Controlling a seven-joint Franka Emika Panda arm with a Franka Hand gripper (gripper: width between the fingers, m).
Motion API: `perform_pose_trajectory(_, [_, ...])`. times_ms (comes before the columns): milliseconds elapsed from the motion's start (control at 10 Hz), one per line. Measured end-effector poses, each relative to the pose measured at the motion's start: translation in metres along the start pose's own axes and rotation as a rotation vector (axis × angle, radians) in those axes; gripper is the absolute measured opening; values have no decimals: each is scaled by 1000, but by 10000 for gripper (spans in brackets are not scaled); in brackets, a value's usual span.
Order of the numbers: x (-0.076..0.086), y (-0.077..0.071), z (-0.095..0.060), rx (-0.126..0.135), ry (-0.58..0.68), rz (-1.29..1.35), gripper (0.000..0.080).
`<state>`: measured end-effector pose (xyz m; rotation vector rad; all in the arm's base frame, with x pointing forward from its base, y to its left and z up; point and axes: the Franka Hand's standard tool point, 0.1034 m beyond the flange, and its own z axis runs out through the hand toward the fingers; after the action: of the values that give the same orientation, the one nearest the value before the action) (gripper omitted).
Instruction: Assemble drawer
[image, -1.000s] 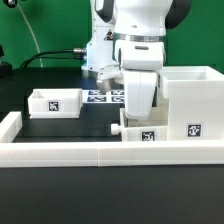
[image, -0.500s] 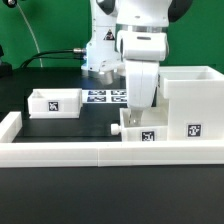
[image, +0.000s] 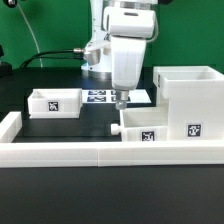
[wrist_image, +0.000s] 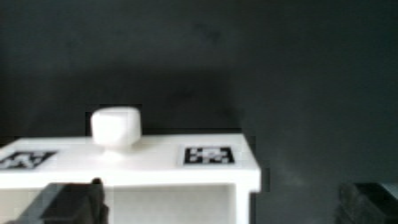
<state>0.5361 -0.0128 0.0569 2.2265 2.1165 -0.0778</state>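
Now that the gripper (image: 119, 97) has risen, the tray (image: 146, 124) lies released.
Its jaws are spread wide, holding nothing; a second ago it was low over that tray; the tray sits partly inside the shell (image: 190, 95), not yet fully in; the second tray (image: 55, 102) waits well apart.

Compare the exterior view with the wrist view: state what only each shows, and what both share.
Only the exterior view: the tall shell, the second tray, the marker board and the arm. Only the wrist view: the tool's fingers wide apart, and two tags either side of the knob. Both: the knobbed tray below the tool, on the black mat.
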Motion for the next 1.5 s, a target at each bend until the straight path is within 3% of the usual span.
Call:
perform_pose_trajectory(200, [-1, -1, 2, 4, 0, 0, 649])
perform_pose_trajectory(400, [-22, 7, 12, 5, 60, -19, 649])
perform_pose_trajectory(500, [-28, 12, 9, 2, 67, -8, 649])
perform_pose_trajectory(800, [-57, 9, 17, 7, 144, -21, 649])
perform_pose_trajectory(900, [-52, 5, 26, 18, 158, -10, 649])
perform_pose_trajectory(1100, [-26, -2, 40, 42, 174, -2, 649])
perform_pose_trajectory(1500, [9, -3, 39, 56, 178, 79, 649])
